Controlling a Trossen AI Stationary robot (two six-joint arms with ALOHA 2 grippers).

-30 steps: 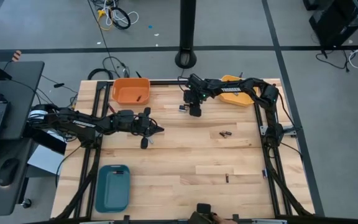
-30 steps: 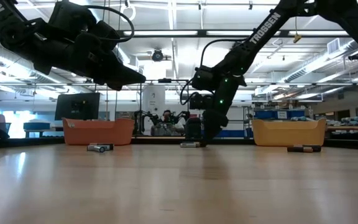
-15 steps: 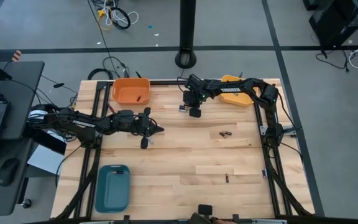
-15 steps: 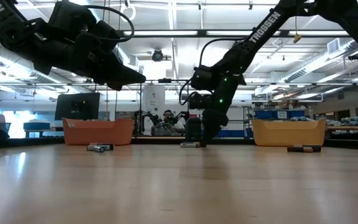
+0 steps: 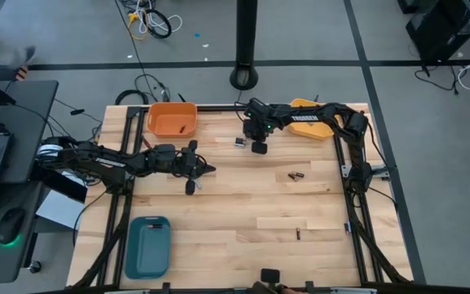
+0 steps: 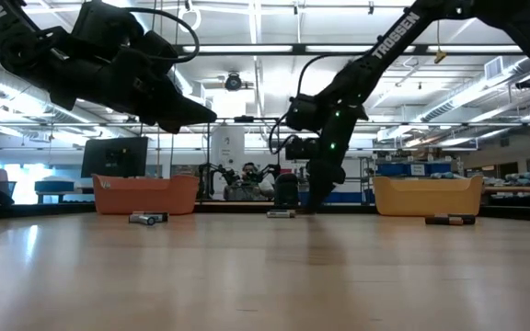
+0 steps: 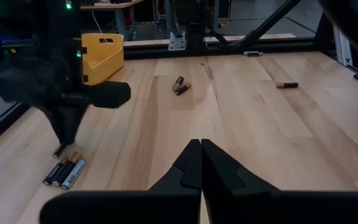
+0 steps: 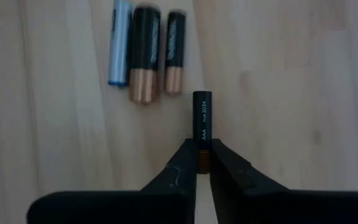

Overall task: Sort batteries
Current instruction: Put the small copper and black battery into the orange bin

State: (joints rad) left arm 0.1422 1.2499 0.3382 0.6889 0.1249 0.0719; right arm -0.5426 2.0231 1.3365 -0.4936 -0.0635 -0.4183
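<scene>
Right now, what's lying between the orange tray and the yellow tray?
In the high view, the right gripper, shut on a AAA battery, and three loose batteries lie between the orange tray and yellow tray.

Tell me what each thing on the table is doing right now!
Right end effector: shut on the AAA battery.
AAA battery: pinched at its copper end.
Three batteries: lying side by side on the table, loose.
Left end effector: shut, holding nothing, above the table.
Pair of batteries: lying loose.
Orange tray: sitting at a far corner.
Yellow tray: far side, partly under the right arm.
Teal tray: near corner.
</scene>
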